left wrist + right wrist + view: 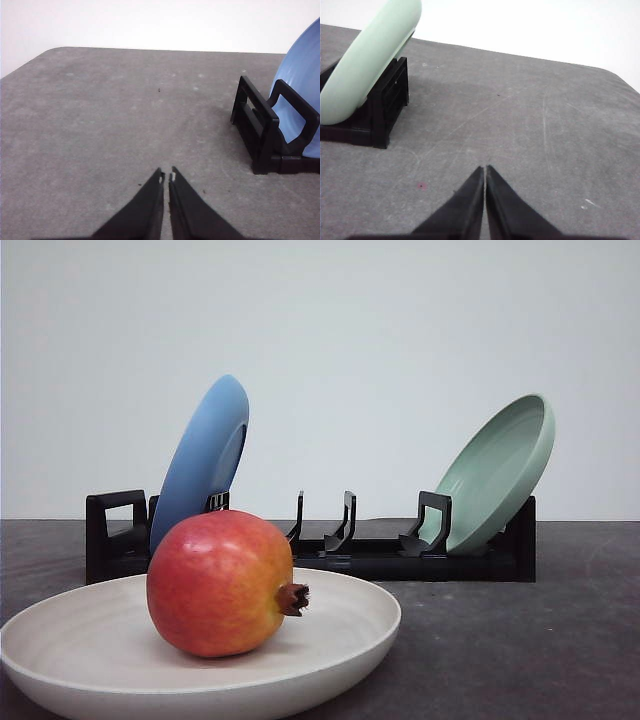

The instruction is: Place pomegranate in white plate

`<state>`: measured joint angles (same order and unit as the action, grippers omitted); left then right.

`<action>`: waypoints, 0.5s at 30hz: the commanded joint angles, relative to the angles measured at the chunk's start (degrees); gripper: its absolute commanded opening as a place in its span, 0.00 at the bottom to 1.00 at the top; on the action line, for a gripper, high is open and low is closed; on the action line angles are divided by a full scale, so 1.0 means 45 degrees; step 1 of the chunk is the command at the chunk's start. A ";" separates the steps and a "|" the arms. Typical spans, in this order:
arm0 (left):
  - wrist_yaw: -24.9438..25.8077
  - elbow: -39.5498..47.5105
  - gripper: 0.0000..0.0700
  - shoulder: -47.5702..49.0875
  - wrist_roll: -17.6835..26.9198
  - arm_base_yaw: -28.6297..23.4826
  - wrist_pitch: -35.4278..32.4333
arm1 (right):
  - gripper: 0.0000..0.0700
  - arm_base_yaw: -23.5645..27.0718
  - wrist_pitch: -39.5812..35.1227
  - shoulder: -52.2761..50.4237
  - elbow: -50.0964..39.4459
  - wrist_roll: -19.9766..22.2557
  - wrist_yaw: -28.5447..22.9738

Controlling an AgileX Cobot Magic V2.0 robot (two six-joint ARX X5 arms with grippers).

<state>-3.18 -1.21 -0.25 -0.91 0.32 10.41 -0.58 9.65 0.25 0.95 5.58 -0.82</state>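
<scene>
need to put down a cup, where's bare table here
Bare table lies left of the black rack beyond the blue plate, and right of it past the green plate. Crowded: the white plate holding the pomegranate.

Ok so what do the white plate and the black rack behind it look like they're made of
White plate: matte, cream-tinged, with faint streaks and no glare, so likely wheat-straw plastic or unglazed ceramic; the look leaves it open. Black rack: probably moulded plastic, judging by its uniform satin black and rounded, thick edges.
</scene>
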 commanded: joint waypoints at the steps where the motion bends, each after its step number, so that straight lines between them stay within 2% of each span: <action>1: -0.0053 0.0121 0.00 0.0019 -0.0044 -0.0010 0.0067 | 0.00 0.0015 -0.0141 -0.0010 -0.0063 -0.0140 -0.0028; 15: -0.0053 0.0121 0.00 0.0019 -0.0043 -0.0010 0.0063 | 0.00 0.0015 -0.0141 -0.0010 -0.0063 -0.0140 -0.0028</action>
<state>-3.18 -1.21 -0.25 -0.93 0.32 10.41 -0.58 9.65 0.25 0.95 5.58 -0.82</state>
